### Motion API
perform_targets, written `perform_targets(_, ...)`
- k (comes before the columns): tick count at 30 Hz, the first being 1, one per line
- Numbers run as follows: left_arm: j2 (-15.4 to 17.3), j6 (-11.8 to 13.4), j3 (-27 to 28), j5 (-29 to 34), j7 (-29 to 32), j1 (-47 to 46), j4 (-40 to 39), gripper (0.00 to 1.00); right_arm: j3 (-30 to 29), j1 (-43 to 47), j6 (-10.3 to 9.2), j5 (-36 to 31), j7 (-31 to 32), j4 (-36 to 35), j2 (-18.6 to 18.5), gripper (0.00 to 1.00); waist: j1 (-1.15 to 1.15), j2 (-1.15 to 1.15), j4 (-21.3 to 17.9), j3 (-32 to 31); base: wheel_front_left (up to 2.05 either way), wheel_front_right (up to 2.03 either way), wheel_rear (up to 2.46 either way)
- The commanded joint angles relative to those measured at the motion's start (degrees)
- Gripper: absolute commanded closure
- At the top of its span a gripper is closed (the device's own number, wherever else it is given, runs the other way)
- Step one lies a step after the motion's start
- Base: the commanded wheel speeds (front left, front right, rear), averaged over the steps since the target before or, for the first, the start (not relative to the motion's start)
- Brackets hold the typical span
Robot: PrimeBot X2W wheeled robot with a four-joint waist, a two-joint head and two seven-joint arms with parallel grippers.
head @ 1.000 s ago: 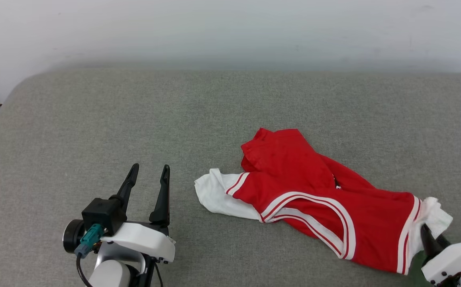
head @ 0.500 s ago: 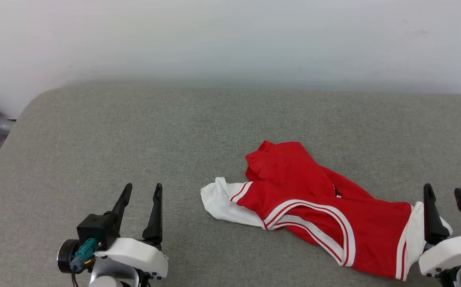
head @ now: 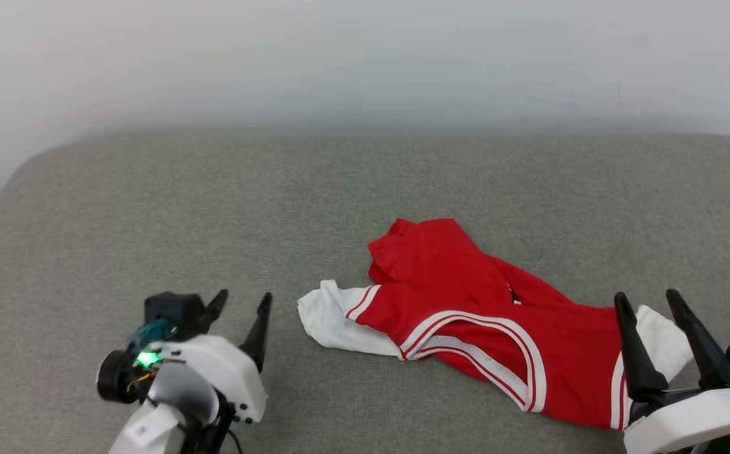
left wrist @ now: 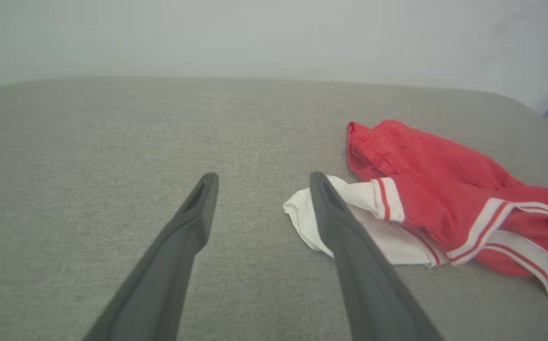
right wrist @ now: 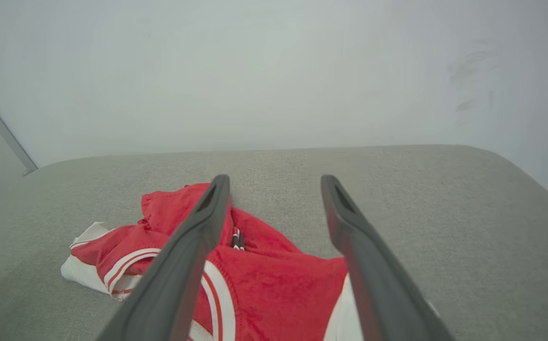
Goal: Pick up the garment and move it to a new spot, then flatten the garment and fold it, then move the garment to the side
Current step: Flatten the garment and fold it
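The garment lies rumpled on a grey padded surface, a red jersey-type cloth with red-and-white stripe trim and a small black-and-white mark near its middle. Its long axis runs across the robot's front, roughly from one gripper to the other. One white end points at the left gripper and the other white-trimmed end lies at the right gripper. A bunched red lobe rises off the middle, away from both tools.

The right gripper is the nearer one. Its fingers are spread wide with nothing between them, and they stand over the cloth's near end. In the right wrist view the red and white fabric lies beneath and between the two fingers and runs off ahead and to the left of them. I cannot tell whether the fingertips touch the cloth or hang just above it.

The left gripper is also released and empty. It stands just beside the opposite white end, apart from it, over bare padding. In the left wrist view that white corner pokes out to the left of its right finger, partly behind it, and the rest of the cloth trails away further to the right.

As I judge it, the garment is set down and not yet flattened. Spreading it likely calls for each gripper to take the end nearest it and draw outward along the long axis. The left gripper would need a short shift to its right to reach its corner.

Beyond the padding stands a plain pale wall.
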Motion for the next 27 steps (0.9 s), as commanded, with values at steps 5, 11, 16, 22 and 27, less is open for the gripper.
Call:
perform_targets(5, 0.1, -2.4, -2.7, -2.5, 10.4, -4.8, 1.9, 0.00, 1.5, -0.7, -0.04, -0.2, 0.4, -1.4, 0.1, 0.00, 0.00, 0.00, -3.1, 3.2, 0.00, 0.00, 0.00)
perform_targets(11, 0.6, -4.3, -5.2, -4.7, 21.7, -10.3, 6.0, 0.00, 2.1, -2.4, -0.04, 0.9, -0.1, -0.7, 0.1, 0.00, 0.00, 0.00, -5.4, 6.4, 0.00, 0.00, 0.00)
perform_targets(16, 2.4, -4.9, -7.3, -3.3, 28.1, -14.3, 10.3, 0.00, 3.3, -4.0, -0.04, 1.5, -0.7, 0.4, 0.1, 0.00, 0.00, 0.00, -7.1, 9.0, 0.00, 0.00, 0.00)
perform_targets(22, 4.3, -6.6, -12.0, -2.7, 38.3, -15.6, 16.0, 0.00, 3.0, -5.3, -0.04, 2.4, -1.6, 2.1, 0.1, 0.00, 0.00, 0.00, -8.1, 10.7, 0.00, 0.00, 0.00)
perform_targets(27, 4.8, -7.8, -14.8, -4.5, 43.1, -15.2, 16.7, 0.63, 2.7, -5.8, -0.04, 3.1, -2.1, 3.4, 0.1, 0.00, 0.00, 0.00, -8.5, 10.9, 0.00, 0.00, 0.00)
